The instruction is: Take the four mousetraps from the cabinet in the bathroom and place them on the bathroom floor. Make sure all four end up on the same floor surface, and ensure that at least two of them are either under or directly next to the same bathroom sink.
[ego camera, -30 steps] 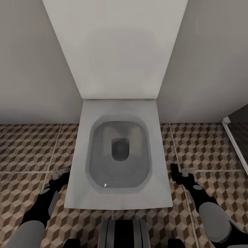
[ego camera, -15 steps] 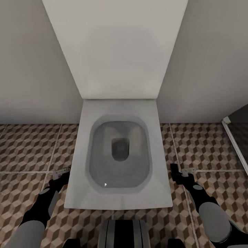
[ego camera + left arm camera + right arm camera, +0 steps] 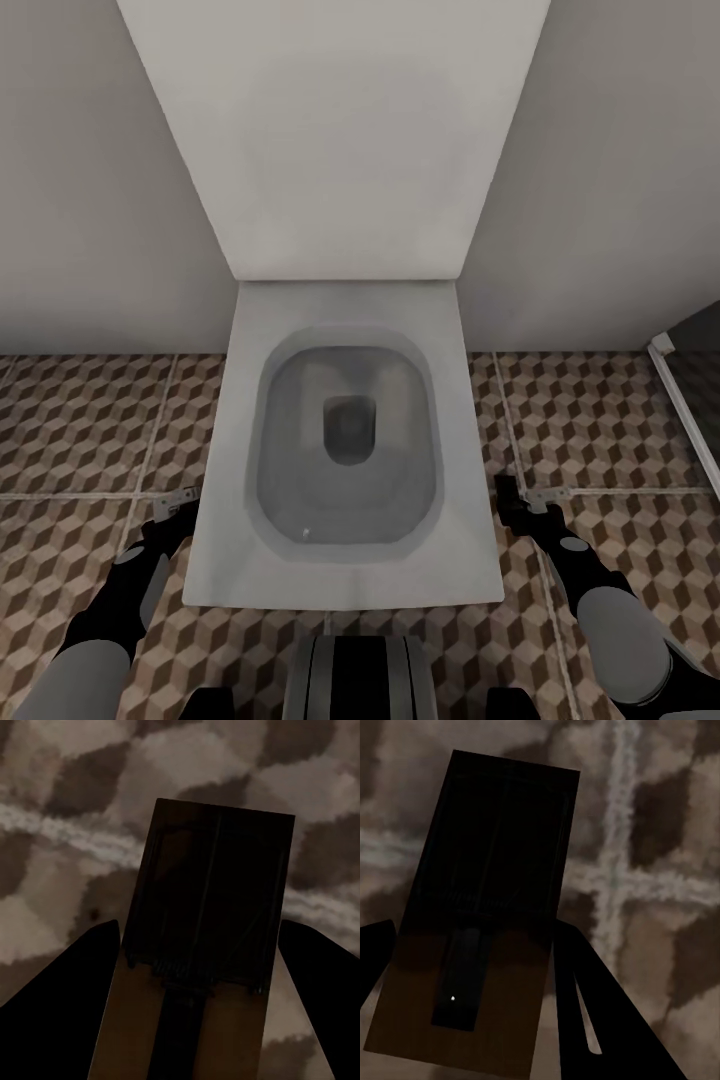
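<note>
A mousetrap (image 3: 206, 937) is pinched by the left gripper (image 3: 178, 507) left of the toilet (image 3: 345, 440); another mousetrap (image 3: 484, 922) is clamped by the right gripper (image 3: 520, 497) right of it, above the bathroom floor (image 3: 80, 430).

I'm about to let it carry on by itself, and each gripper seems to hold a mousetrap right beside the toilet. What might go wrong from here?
1. Both mousetraps hang above the cube-patterned floor beside the toilet; released here, they land with no sink nearby.
2. The left gripper sits close to the toilet's rim, so turning may clip it.
3. The right gripper is near the shower edge.
</note>
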Motion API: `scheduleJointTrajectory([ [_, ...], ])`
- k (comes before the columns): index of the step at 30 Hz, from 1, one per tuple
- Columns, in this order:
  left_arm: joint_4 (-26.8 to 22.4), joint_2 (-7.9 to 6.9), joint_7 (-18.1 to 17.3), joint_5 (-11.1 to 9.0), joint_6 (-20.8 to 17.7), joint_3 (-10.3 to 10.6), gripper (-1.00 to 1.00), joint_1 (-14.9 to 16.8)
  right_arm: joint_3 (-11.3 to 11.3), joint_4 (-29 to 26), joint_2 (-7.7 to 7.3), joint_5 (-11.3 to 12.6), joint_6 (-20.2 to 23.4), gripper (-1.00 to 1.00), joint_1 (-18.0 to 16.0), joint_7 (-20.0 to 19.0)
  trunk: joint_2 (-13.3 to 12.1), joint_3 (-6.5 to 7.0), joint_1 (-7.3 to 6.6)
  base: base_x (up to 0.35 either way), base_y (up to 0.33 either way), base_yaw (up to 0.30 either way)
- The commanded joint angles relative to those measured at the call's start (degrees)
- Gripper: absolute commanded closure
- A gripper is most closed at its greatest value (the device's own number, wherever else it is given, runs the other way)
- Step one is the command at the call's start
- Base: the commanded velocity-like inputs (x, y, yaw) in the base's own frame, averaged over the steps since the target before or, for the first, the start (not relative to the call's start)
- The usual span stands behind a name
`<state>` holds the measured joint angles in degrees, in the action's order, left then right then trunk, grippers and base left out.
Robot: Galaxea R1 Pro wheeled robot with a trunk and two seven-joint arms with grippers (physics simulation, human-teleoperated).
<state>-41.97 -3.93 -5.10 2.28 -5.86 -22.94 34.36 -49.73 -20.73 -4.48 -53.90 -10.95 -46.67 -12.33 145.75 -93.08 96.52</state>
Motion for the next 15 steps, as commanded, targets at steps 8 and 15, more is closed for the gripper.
scheduleJointTrajectory([
  [8, 0.0, 0.04, 0.0, 0.0, 0.0, 0.0, 1.0, 0.0, 0.0, 0.0, 0.0, 0.2, 0.0, 1.0, 0.0, -0.2, 0.0, 0.0, 0.0, 0.0, 0.0, 0.0],
  [15, 0.0, 0.04, 0.0, 0.0, 0.0, 0.0, 1.0, 0.0, 0.0, 0.0, 0.0, 0.2, 0.0, 1.0, 0.0, -0.2, 0.0, 0.0, 0.0, 0.0, 0.0, 0.0],
])
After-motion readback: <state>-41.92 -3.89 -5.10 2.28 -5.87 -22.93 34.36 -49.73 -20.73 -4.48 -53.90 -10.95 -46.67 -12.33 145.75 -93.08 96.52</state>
